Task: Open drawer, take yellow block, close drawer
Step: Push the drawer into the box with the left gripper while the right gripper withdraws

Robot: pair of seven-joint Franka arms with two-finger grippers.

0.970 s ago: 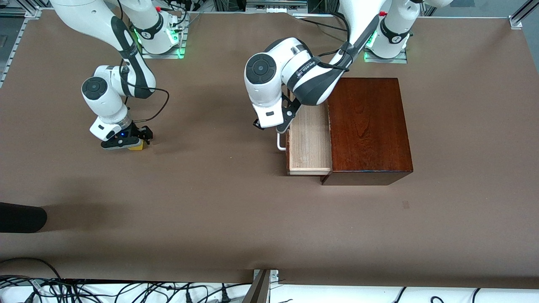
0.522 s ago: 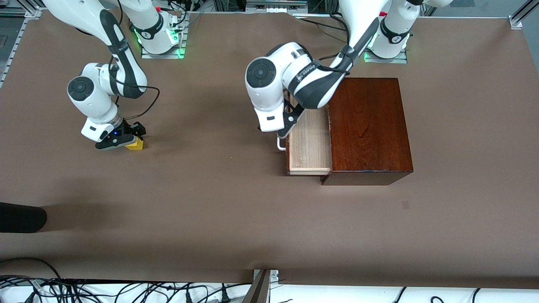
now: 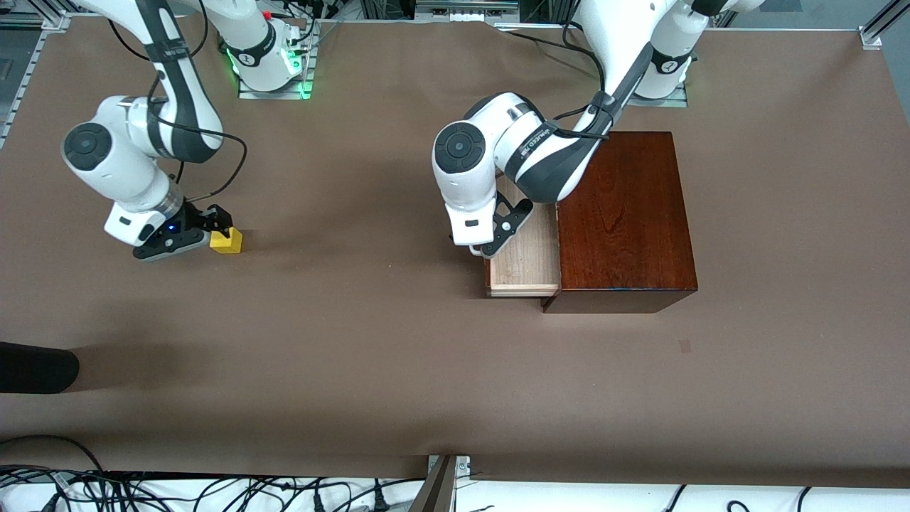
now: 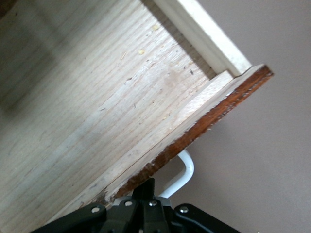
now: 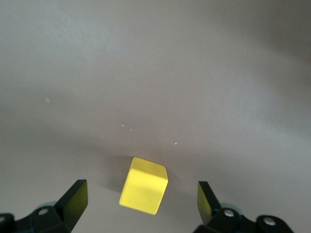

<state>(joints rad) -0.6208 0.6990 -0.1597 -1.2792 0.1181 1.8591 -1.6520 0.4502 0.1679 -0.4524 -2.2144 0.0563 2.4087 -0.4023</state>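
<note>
The yellow block (image 3: 226, 241) sits on the brown table toward the right arm's end. My right gripper (image 3: 213, 229) is open well above it and touches nothing. In the right wrist view the block (image 5: 144, 185) lies on the table between the spread fingertips (image 5: 77, 196). The drawer (image 3: 524, 264) stands pulled out of the mahogany box (image 3: 622, 213), and its pale tray is empty. My left gripper (image 3: 495, 247) is shut at the drawer's dark front, over the handle. In the left wrist view the shut gripper (image 4: 149, 187) meets the front edge beside the white handle (image 4: 183, 171).
A dark rounded object (image 3: 35, 366) lies at the table's edge toward the right arm's end. Cables (image 3: 178, 491) run along the table edge nearest the front camera. Open brown table (image 3: 355, 320) spreads between the block and the drawer.
My right gripper has risen above the block and drawn away from it toward the right arm's end. My left gripper has moved along the drawer front toward the handle.
</note>
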